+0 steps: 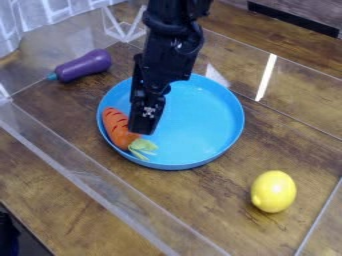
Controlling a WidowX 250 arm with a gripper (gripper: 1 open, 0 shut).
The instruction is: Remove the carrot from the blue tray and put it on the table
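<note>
The orange carrot point(119, 127) lies in the left part of the blue tray point(221, 125), its green leafy tip toward the tray's near rim. My black gripper point(143, 118) points steeply down right over the carrot. It is open, with its fingers low and at the right side of the carrot's lower part. The fingers hide part of the carrot, and I cannot tell whether they touch it. The tray rests on the dark wood table point(160, 210).
A purple eggplant point(83, 65) lies on the table at the far left of the tray. A yellow lemon point(274, 190) sits at the near right. Clear plastic barrier walls point(54, 140) stand along the left and front.
</note>
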